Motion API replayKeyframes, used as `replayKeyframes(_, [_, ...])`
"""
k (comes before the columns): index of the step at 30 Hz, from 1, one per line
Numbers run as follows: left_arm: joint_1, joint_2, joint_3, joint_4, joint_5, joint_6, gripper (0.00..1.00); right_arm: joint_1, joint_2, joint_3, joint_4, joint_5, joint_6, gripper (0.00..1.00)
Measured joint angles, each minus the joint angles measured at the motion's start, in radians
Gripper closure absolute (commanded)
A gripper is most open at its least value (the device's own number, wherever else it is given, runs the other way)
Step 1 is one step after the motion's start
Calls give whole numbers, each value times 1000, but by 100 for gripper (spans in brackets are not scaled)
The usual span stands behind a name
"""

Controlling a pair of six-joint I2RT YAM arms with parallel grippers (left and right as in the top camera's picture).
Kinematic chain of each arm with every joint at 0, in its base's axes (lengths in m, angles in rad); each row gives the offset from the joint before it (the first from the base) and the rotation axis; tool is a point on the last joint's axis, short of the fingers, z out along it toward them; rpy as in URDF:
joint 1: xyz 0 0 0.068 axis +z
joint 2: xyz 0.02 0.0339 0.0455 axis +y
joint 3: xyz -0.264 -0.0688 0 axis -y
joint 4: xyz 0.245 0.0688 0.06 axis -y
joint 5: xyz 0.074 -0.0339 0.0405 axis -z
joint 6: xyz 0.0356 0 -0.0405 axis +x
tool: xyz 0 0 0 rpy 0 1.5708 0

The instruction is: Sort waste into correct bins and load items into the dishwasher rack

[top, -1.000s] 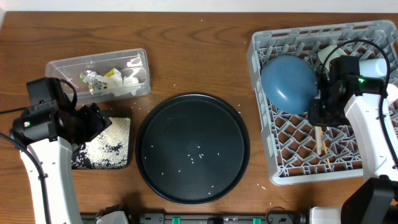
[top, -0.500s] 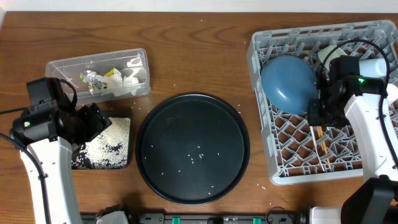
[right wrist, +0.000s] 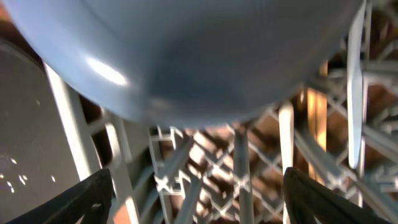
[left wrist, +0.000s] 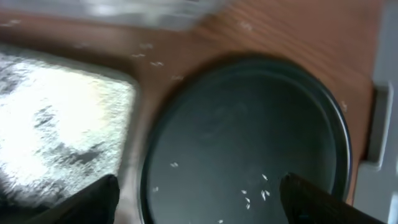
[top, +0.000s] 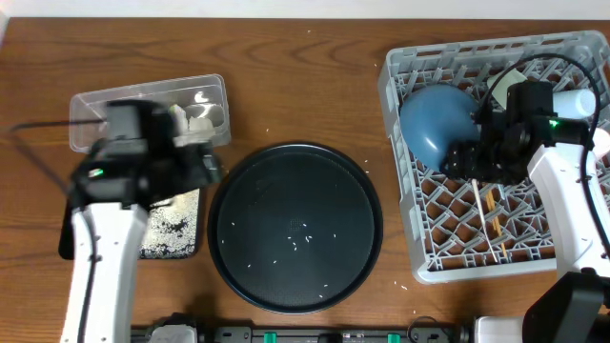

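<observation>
Overhead, left hand gapes empty at edge of round tray, right hand likewise beside blue bowl.

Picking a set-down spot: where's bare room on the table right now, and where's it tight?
Free: bare wood behind the round black tray, between clear tub and rack. That tray holds only scattered rice grains. Tight: left side, where left arm overhangs the shallow tray; rack's back half, with blue bowl and right claw.
</observation>
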Motion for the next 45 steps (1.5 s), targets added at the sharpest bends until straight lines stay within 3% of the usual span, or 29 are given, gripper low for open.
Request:
replayKeyframes(5, [-212, 120, 26, -4, -85, 15, 16, 0, 0, 2, 112, -16, -5, 8])
replayKeyframes(8, [-274, 223, 94, -63, -148, 22, 16, 0, 0, 19, 120, -21, -5, 8])
replayKeyframes(12, [-272, 295, 177, -158, -190, 27, 16, 0, 0, 66, 51, -24, -5, 8])
replayKeyframes(14, [-252, 294, 194, -202, -203, 30, 16, 0, -3, 80, 22, -25, -5, 1])
replayKeyframes(21, [-165, 244, 200, -327, -218, 21, 16, 0, -83, 80, -48, 10, 14, 1])
replayKeyframes(29, [-141, -40, 11, -182, -229, -10, 16, 0, -395, -68, 60, 60, 28, 1])
replayKeyframes(38, [-140, -577, -275, -50, -233, -32, 16, 0, -873, -361, 138, 88, 31, 1])
replayKeyframes(45, [-140, -748, -298, -43, -235, -39, 16, 0, -1021, -392, 113, 91, 31, 1])
